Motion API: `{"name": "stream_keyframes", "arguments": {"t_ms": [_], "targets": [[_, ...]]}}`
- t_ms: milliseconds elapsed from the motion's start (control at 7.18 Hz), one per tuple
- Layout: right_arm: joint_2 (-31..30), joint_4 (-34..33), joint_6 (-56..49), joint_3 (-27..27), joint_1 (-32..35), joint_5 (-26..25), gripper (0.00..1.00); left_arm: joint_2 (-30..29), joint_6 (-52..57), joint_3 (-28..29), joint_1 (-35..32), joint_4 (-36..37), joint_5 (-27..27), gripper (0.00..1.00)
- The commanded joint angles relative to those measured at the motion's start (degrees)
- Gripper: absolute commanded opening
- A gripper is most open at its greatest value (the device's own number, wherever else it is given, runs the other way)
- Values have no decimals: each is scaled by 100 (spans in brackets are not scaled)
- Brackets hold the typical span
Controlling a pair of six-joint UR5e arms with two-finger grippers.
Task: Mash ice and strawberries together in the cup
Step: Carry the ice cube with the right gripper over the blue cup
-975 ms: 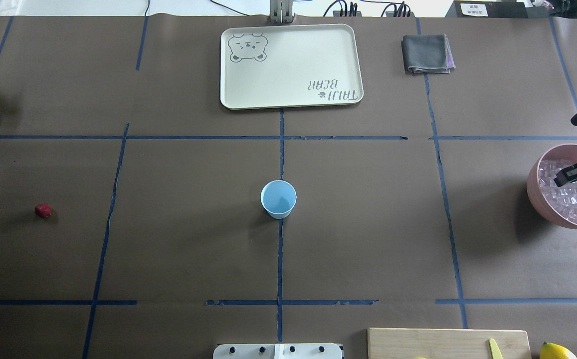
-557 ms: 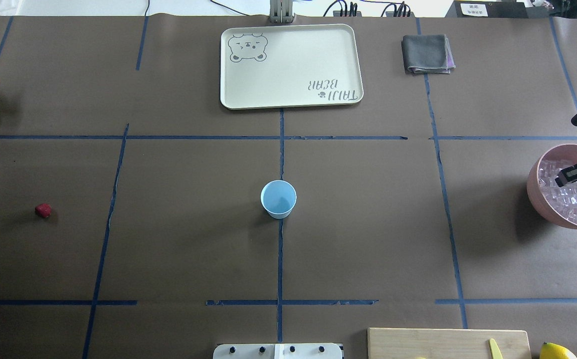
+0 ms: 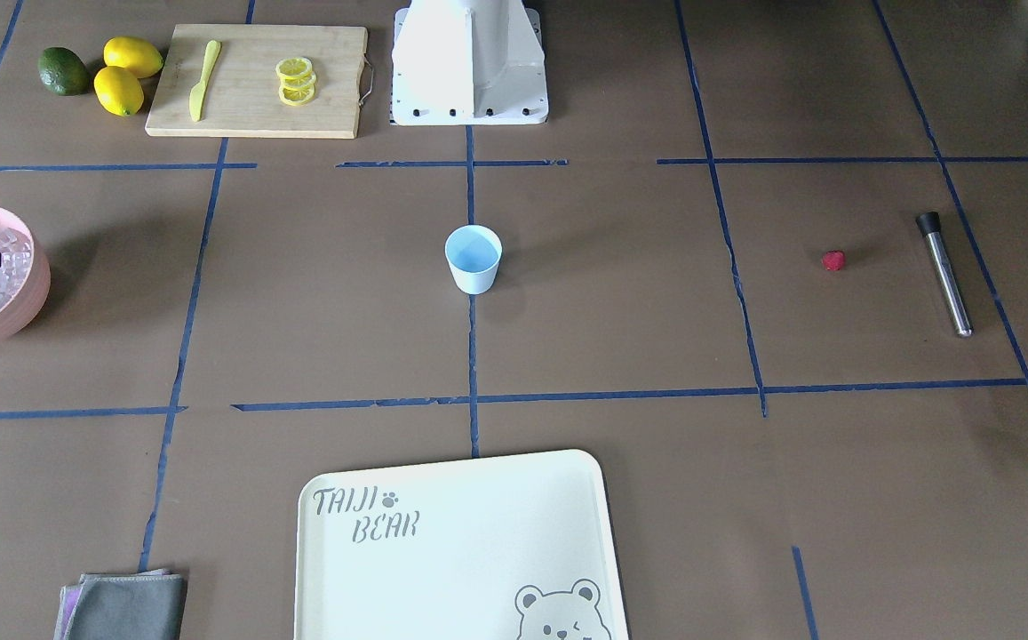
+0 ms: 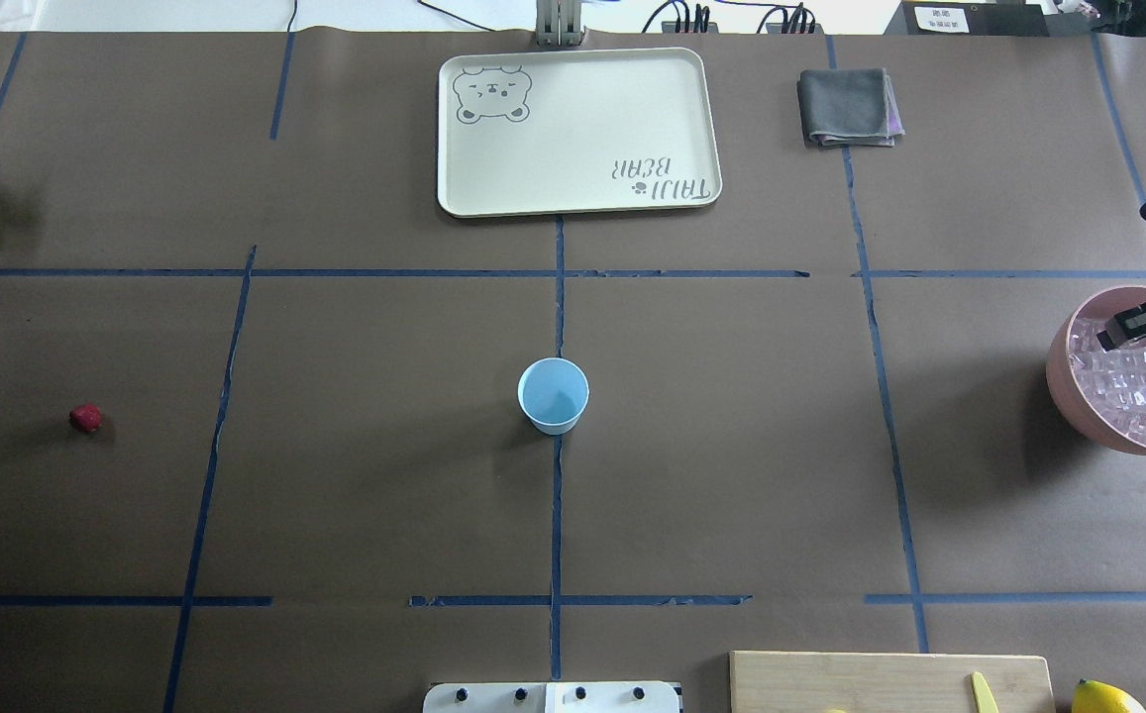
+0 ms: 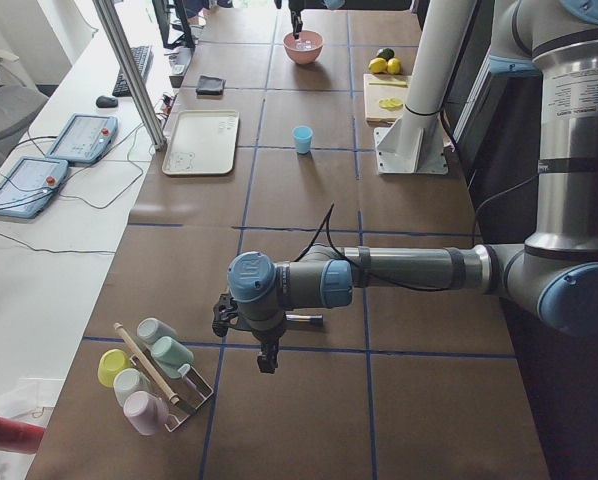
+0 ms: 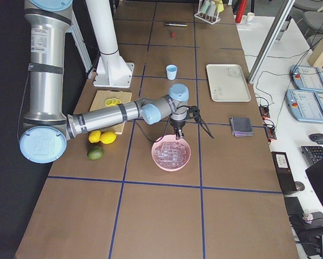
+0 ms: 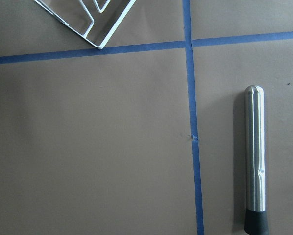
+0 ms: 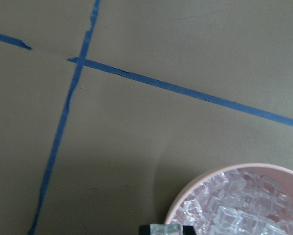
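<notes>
Ice cube, pinched in the right gripper over the pink bowl, seems bound for the empty light-blue cup mid-table; the strawberry lies far off, and whether the left gripper is clenched I cannot tell.

Ice and bowl partly off-frame.

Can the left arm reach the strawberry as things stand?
Probably yes. The strawberry lies alone on the table, and the left gripper hangs over that end of it, beside the muddler. Nothing stands between them; the right gripper is far off over the pink bowl of ice.
</notes>
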Motion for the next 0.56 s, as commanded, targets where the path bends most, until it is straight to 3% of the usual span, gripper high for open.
{"name": "stream_keyframes", "arguments": {"t_ms": [0,278,418], "targets": [[1010,-918,942,383,-167,-19,0,0,0,-30,0,1,0,100],[1907,-945,2654,322,-1113,-281,0,-9,0,-48,0,-8,-9,100],[2328,-1041,3228,252,-1631,-753,0,-18,0,-48,0,-8,0,100]]}}
